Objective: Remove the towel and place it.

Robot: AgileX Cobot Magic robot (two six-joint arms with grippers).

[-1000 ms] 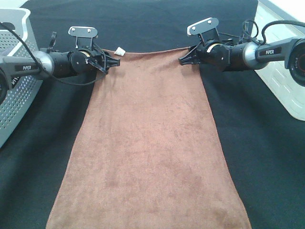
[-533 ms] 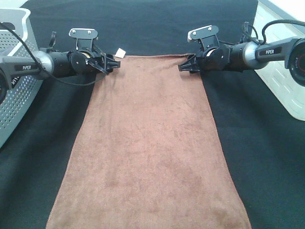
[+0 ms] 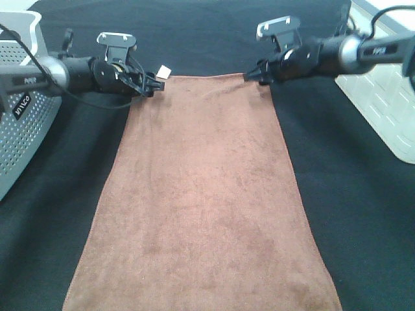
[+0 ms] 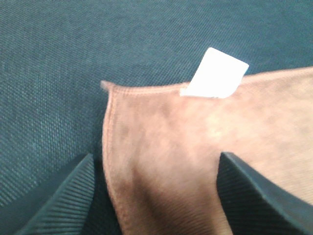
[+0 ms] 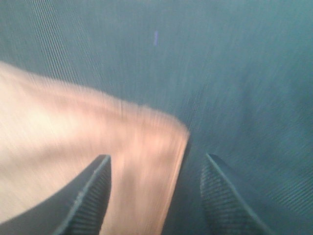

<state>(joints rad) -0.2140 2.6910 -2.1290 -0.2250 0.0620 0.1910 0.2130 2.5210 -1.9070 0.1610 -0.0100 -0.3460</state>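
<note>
The brown plush towel [image 3: 204,194] lies flat and spread lengthwise on the black table covering [image 3: 350,214]. Its small white tag [image 3: 164,70] sticks out at the far left corner. My left gripper [image 3: 154,83] is open at that corner. In the left wrist view the corner [image 4: 195,142] and tag [image 4: 215,73] lie between its spread fingers [image 4: 58,196]. My right gripper [image 3: 251,76] is open at the far right corner. The right wrist view is blurred and shows that corner [image 5: 73,142] between the parted fingers [image 5: 88,196].
A grey perforated basket [image 3: 19,116] stands at the left edge. A white panelled object [image 3: 382,97] sits at the right edge. The towel's near end runs off the bottom of the exterior view.
The far edge of the towel has dropped flat onto the covering and sits a little nearer. Both arms have shifted slightly, and both grippers now stand open at the corners.
</note>
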